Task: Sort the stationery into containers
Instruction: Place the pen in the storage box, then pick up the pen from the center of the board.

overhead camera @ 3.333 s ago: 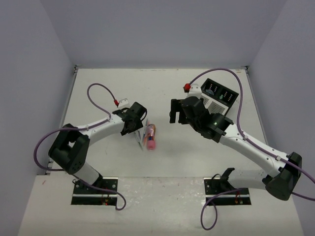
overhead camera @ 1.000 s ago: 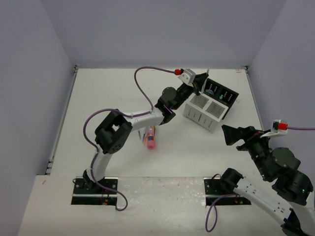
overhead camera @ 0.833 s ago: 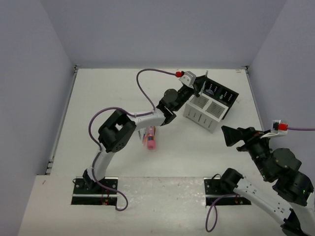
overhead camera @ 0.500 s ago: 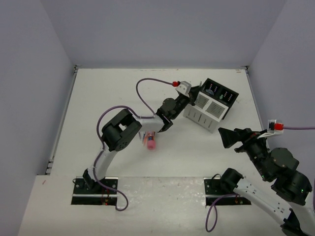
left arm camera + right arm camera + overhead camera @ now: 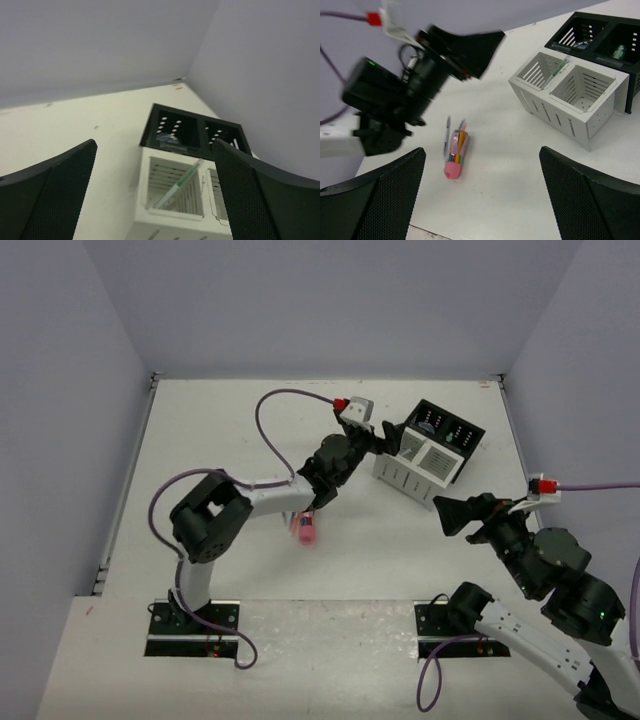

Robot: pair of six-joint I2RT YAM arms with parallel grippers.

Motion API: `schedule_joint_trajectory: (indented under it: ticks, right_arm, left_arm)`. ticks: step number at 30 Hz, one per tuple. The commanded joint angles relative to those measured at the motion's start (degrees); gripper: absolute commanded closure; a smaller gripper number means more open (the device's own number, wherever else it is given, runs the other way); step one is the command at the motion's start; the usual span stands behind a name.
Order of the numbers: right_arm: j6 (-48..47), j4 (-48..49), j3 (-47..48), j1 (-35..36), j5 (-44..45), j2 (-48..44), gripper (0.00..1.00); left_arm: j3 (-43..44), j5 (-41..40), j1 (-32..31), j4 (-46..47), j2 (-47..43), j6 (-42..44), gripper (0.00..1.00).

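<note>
DESK: What sits at the left of the frame?

PHOTOGRAPHER: A pink plastic cylinder with a darker pink cap (image 5: 304, 530) lies on its side on the white table (image 5: 200, 420). It is just beside two thin pale pens (image 5: 446, 136) and well apart from the containers. In the overhead view, the white-and-black left arm (image 5: 270, 495) passes close by it, stretched toward the far right.

DESK: And that arm's gripper?

PHOTOGRAPHER: The left gripper (image 5: 390, 437) hangs above the table near the left corner of the slatted white plastic organizer half (image 5: 418, 468). Its black fingers (image 5: 55, 190) are spread wide with nothing between them. The left wrist camera looks down on a thin green-and-white pen (image 5: 177, 185), which leans slantwise in the white half's left cell.

DESK: What about the rest of the containers?

PHOTOGRAPHER: The black plastic half (image 5: 450, 428) adjoins the white one on its far side. A small grey-blue item (image 5: 579, 44) lies in its left cell and a small pale green piece (image 5: 619, 50) in its right cell. Both are too small to describe further.

DESK: And on the right?

PHOTOGRAPHER: The right gripper (image 5: 462, 515) is poised above the table near the white half's front corner, its jaws wide apart and gripping nothing. In the right wrist view, its meshed fingers (image 5: 375, 195) frame the pink cylinder on one side and the organizer on the other.
</note>
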Motion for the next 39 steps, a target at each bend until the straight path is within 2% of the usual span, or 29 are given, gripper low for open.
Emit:
schedule_joint_trajectory:
  ticks: [1, 2, 4, 5, 6, 9, 11, 13, 17, 22, 25, 32, 34, 38, 39]
  right_arm:
    - [-0.66, 1.63, 1.77, 0.09, -0.81, 5.03, 0.01]
    - [-0.26, 1.63, 1.82, 0.09, -0.76, 6.28, 0.01]
    - [0.02, 1.71, 1.91, 0.0, -0.5, 6.95, 0.01]
    - [0.42, 2.12, 1.83, 0.0, -0.42, 8.06, 0.01]
    - [0.46, 2.47, 1.66, 0.08, -0.49, 8.97, 0.01]
    - [0.75, 3.94, 1.61, 0.09, -2.2, 10.65, 0.01]
    - [1.1, 5.18, 1.18, 0.08, -3.64, 11.8, 0.01]
    - [1.44, 6.04, 0.57, 0.0, -4.5, 12.69, 0.01]
    - [1.95, 6.52, -0.23, 0.0, -5.24, 13.92, 0.01]
    - [1.47, 8.37, -1.09, 0.04, -7.45, 14.74, 0.01]
    - [1.25, 8.57, -1.16, 0.0, -7.97, 15.03, 0.01]
    - [0.54, 9.54, -1.43, 0.08, -10.08, 13.18, 0.01]
    - [0.46, 9.8, -1.34, 0.0, -10.43, 12.57, 0.01]
    - [0.19, 10.17, -1.25, 0.01, -10.97, 12.03, 0.01]
    - [0.14, 10.33, -1.2, 0.06, -11.13, 11.93, 0.01]
  left_arm:
    - [11.66, -26.79, 2.3, -45.72, -14.2, -12.84, 0.0]
    - [11.88, -27.14, 3.46, -57.94, -15.57, -15.63, 0.0]
    - [10.0, -29.04, 4.46, -67.88, -18.38, -22.78, 0.0]
    - [8.52, -31.48, 4.71, -71.74, -21.39, -30.45, 0.0]
    - [4.57, -31.72, 4.97, -75.67, -23.19, -32.94, 0.0]
    - [-5.84, -26.98, 7.52, -73.07, -28.39, -34.32, 0.0]
    - [-7.88, -18.35, 12.01, -72.84, -27.82, -33.81, 0.0]
    - [-7.62, -13.28, 14.95, -74.86, -24.65, -33.76, 0.0]
    - [-5.03, -13.34, 16.25, -78.75, -18.94, -32.81, 0.0]
    - [-5.12, -10.1, 17.78, -77.94, -12.11, -32.37, 0.04]
    - [-6.12, -8.0, 18.79, -75.46, -9.39, -31.82, 0.13]
    - [-6.92, -3.93, 20.21, -72.8, -3.29, -30.94, 0.21]
    - [-6.92, -3.07, 20.29, -72.2, -2.0, -30.77, 0.32]
    - [-7.48, -3.62, 20.67, -72.74, -1.02, -31.93, 0.42]
    - [-7.79, -3.83, 20.87, -72.9, -0.97, -32.19, 0.48]
